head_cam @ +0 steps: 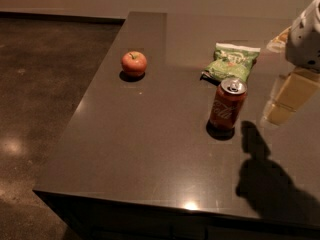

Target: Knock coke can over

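Observation:
The red coke can stands upright on the dark tabletop, right of centre, with its silver top and pull tab showing. My gripper hangs at the right edge of the view, to the right of the can and about level with it, with a gap between them. Its pale yellowish end points down toward the table. The white arm housing is above it. The arm's shadow falls on the table in front of the can and to its right.
A red apple sits near the table's left edge. A green snack bag lies just behind the can. The table's left edge and front edge drop to a dark polished floor.

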